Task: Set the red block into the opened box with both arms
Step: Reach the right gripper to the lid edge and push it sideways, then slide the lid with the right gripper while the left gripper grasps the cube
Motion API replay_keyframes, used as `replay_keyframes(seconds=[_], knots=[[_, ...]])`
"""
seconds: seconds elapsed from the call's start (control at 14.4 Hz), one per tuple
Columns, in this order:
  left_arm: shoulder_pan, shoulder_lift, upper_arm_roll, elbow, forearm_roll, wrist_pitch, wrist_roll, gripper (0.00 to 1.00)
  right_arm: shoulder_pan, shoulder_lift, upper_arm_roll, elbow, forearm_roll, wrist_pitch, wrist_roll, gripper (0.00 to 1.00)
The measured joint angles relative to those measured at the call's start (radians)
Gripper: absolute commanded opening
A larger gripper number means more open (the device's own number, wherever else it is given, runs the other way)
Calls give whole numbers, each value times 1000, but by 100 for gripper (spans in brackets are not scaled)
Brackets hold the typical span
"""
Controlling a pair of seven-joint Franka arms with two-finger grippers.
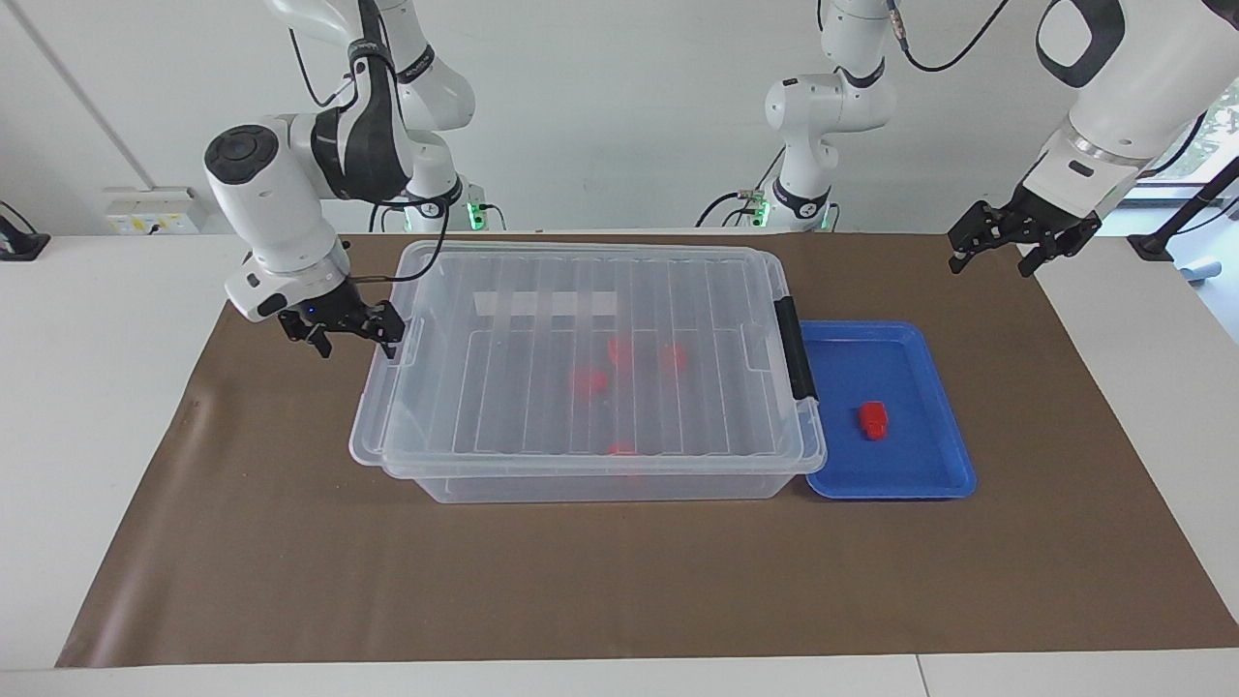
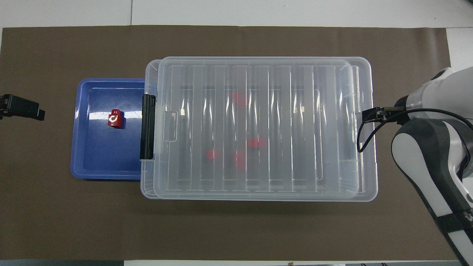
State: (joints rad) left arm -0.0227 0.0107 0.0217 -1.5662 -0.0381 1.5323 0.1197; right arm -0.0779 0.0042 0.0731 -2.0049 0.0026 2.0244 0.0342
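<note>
A small red block [image 1: 873,419] [image 2: 115,119] lies in the shallow blue tray [image 1: 929,479] [image 2: 92,166], beside the box at the left arm's end. The box [image 1: 581,486] is a clear bin, and its ribbed lid [image 1: 542,387] [image 2: 325,129] still covers it. That lid is slid a little toward the right arm's end. My right gripper [image 1: 353,339] is open at this end, with one fingertip [image 1: 389,334] against the lid's rim. My left gripper [image 1: 989,263] [image 2: 26,110] waits open, high over the mat at the left arm's end.
Several red blocks [image 1: 588,379] lie inside the box under the lid. A black clip [image 1: 796,348] sits on the box's end beside the tray. Two slimmer white arms [image 1: 823,106] stand at the robots' edge. A brown mat [image 1: 581,581] covers the table.
</note>
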Motion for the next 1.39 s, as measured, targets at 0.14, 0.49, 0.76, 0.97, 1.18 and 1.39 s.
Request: replay_keyframes(seconds=[0.14, 0.49, 0.76, 0.97, 1.18, 1.39], knots=[[0, -2, -4, -10, 0, 4, 0, 100, -32, 0, -1, -1, 0, 1, -50, 100], [-25, -66, -16, -209, 0, 195, 0, 100, -92, 0, -2, -1, 0, 2, -151, 100], [-52, -77, -18, -370, 0, 396, -22, 100, -141, -1, -3, -1, 0, 4, -223, 100], [-71, -45, -19, -468, 0, 540, -56, 100, -176, -1, -4, -1, -1, 6, -282, 100], [-81, 35, -20, -490, 0, 655, -71, 100, -218, -1, -4, 1, -1, 8, -354, 100], [-81, 117, -19, -510, 0, 780, -75, 100, -248, -1, -5, 3, -1, 9, -411, 100]])
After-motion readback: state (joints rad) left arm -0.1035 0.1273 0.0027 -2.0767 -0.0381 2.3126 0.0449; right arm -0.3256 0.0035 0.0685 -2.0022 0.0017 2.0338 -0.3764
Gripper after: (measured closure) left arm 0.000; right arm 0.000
